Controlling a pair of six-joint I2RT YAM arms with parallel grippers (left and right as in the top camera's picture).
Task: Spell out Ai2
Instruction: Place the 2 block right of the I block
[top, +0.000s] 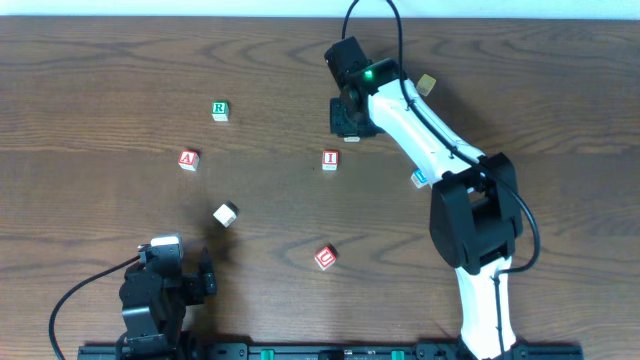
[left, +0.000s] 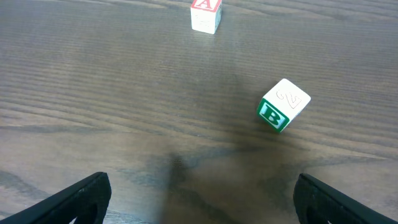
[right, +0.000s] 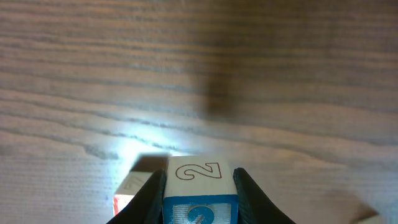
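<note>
Clamping the 2 block (right: 198, 171), right end effector (right: 200, 193) could knock the I block (top: 330, 159) while lowering; left end effector (left: 202, 193) sits wide.

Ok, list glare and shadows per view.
Right wrist: bright glare on the dark wooden table left of the blue-and-white 2 block that the right fingers grip, a dim shadow beyond it. Left wrist: soft shadow between the left fingers. Overhead: soft shadows beside both arms, no glare.

- You see a table (top: 90, 70) of dark wood, grain showing, mostly matt, with a soft glare under the right wrist.
- Your 2 block (right: 198, 177) looks like smooth, pale painted wood.
- The right arm (top: 420, 125) wears glossy white plastic.
</note>
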